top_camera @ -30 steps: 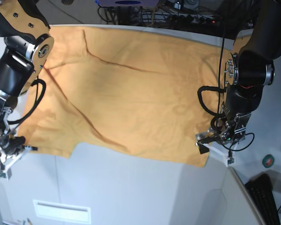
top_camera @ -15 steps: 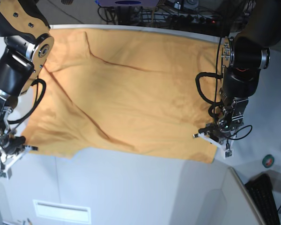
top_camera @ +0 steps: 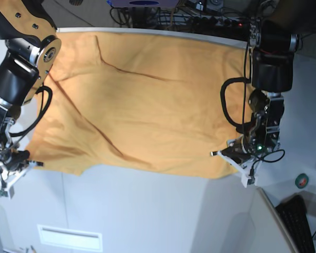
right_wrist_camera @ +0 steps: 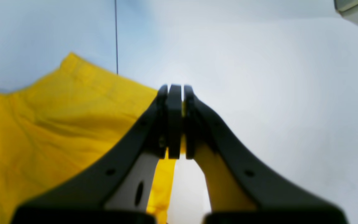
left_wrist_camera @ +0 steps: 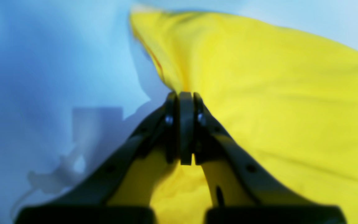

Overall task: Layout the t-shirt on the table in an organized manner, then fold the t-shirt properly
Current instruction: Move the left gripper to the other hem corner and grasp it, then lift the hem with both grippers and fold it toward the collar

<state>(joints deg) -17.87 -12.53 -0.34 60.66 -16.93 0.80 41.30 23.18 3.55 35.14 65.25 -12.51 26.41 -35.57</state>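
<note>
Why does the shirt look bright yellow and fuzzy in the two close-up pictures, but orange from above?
Left wrist view: the t-shirt is soft-focused, vivid yellow, and the table is tinted blue with a blurred shadow. Right wrist view: likewise yellow and blurry. Base view: sharper, the cloth reads light orange with dark crease shadows.

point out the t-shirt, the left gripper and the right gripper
t-shirt [top_camera: 147, 116], base view, middle of the spread fabric
left gripper [left_wrist_camera: 185, 101], left wrist view, tips shut on fabric
right gripper [right_wrist_camera: 175, 90], right wrist view, tips shut on the shirt edge
</note>
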